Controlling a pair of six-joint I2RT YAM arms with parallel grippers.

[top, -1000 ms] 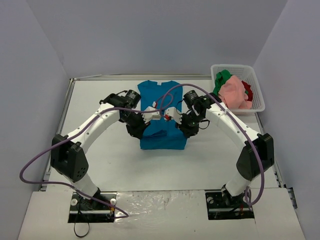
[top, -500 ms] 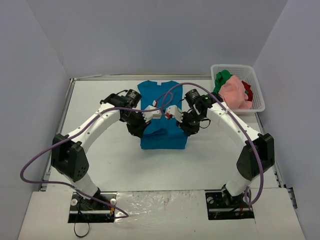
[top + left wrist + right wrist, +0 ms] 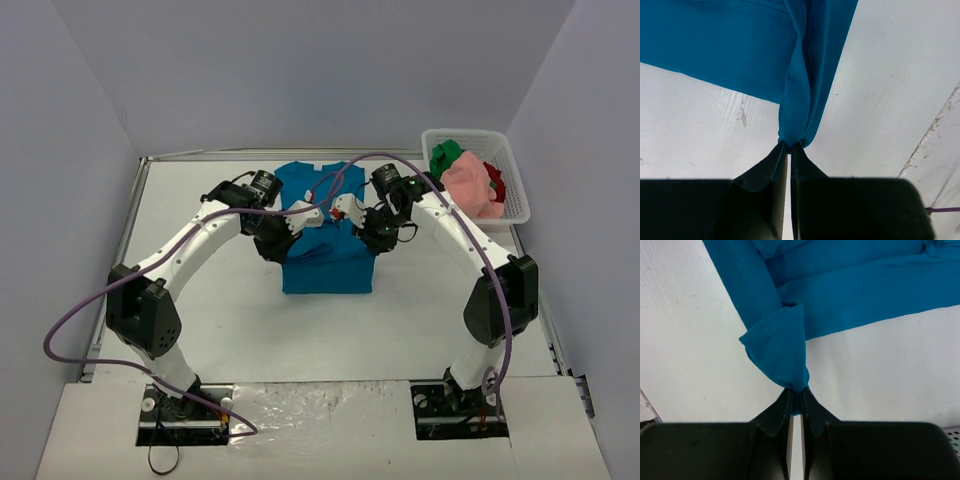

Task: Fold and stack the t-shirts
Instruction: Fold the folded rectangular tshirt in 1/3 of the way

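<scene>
- Teal-blue t-shirt [image 3: 327, 262] lies mid-desk [image 3: 190, 200], collar towards the far edge, near hem flat.
- Left hand [image 3: 789, 146] is pinched tight on a gathered fold of its edge, and right hand [image 3: 796, 390] is clamped on a stitched corner.
- Matched grips, one each side: likely so the cloth travels evenly into a fold.
- Fabric looks plain, smooth and soft, draping from each pinch.
- Pink shirt [image 3: 468, 185] waits in the basket [image 3: 521, 205].

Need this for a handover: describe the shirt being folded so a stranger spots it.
On the table, look centre-back. The teal-blue t-shirt lies there, pinched by the left hand and right hand; the pink, green and red shirts sit bunched in the corner basket.
</scene>
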